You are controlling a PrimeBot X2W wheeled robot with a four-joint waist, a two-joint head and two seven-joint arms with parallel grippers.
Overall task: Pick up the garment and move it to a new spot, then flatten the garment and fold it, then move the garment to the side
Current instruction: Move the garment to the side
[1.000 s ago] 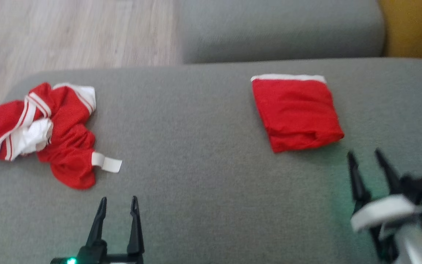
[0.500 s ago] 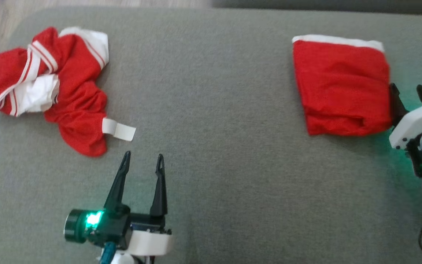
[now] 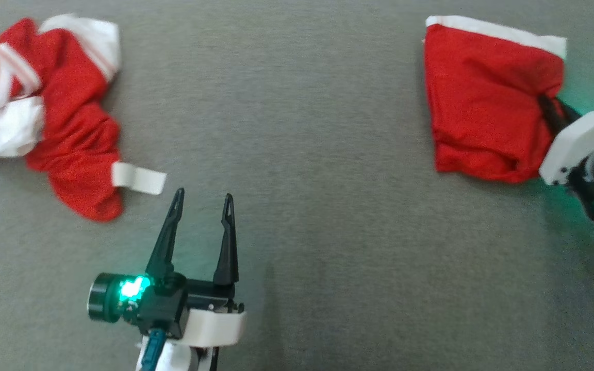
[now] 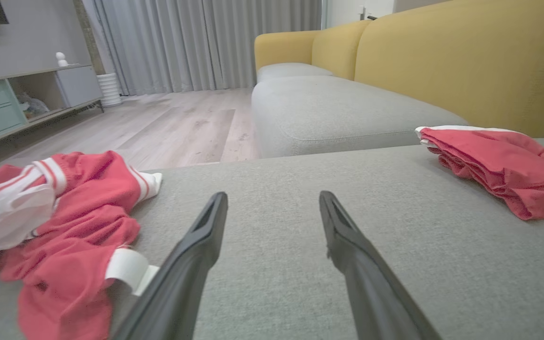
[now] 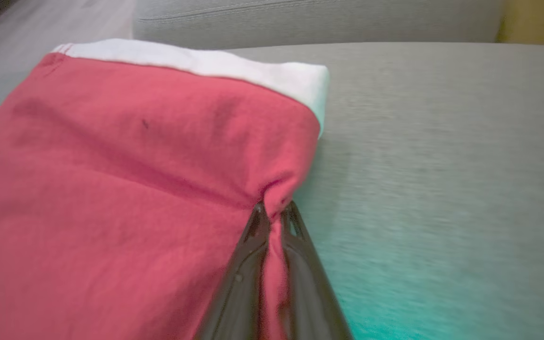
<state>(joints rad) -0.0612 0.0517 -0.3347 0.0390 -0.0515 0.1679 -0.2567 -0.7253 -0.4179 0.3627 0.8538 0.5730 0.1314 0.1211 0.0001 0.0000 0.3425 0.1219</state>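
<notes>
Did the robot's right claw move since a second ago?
Yes. The right gripper sat open, apart from the folded red garment; now it has reached that garment's right edge and pinched it.

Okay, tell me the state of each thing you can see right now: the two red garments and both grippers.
folded garment: folded, lying on the grey cushion, its right-hand edge pinched and bunched.
crumpled garment: loose heap on the cushion, untouched.
left gripper: open, empty, apart from the crumpled garment.
right gripper: shut on the folded garment's edge.
</notes>
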